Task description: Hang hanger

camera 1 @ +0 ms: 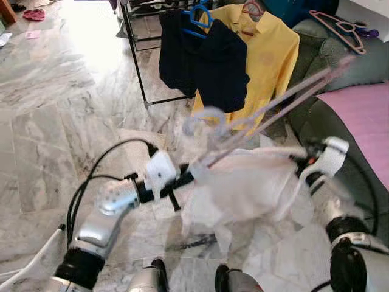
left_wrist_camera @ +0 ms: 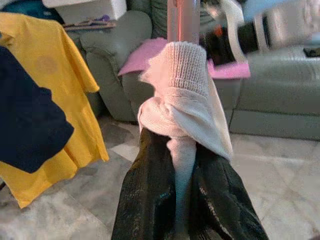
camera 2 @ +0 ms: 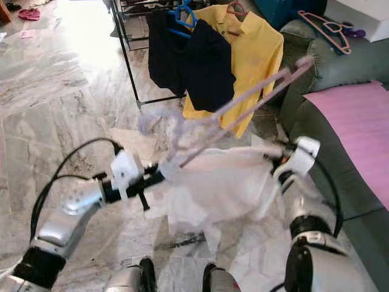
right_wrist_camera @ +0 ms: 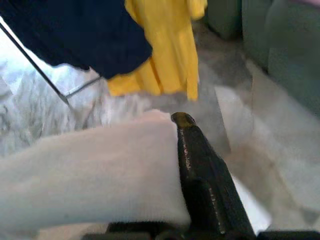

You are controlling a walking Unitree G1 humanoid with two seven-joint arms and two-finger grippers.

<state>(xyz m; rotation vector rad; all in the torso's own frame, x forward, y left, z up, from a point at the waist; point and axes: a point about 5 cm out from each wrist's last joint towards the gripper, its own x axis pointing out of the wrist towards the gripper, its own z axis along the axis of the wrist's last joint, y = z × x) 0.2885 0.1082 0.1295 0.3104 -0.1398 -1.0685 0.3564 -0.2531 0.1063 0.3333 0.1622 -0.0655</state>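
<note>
Carrying a pale pink hanger [camera 1: 267, 106] with a white garment [camera 1: 243, 188] draped from it, short of the clothes rack [camera 1: 137, 67], blurred mid-swing, hook [camera 1: 203, 120] pointing toward the rack. Left gripper [left_wrist_camera: 182, 165] pinching a fold of the white cloth at one end of the hanger, fingers pressed together on it. Right gripper [right_wrist_camera: 182, 122] lying along the garment's far edge, one black finger against the cloth; whether clamped or merely resting, cannot tell.

Risking a slip: gripping cloth rather than plastic, so the hanger possibly sliding free or twisting under a fast swing. Risking a snag on the yellow shirt [camera 1: 267, 55] and navy shirt [camera 1: 203, 64] already crowding the rack, knocking them off their hangers.

Leaving open marble floor [camera 1: 61, 109] left of the rack; green sofa [camera 1: 340, 121] closing in just right of it, limiting the right arm's reach.
</note>
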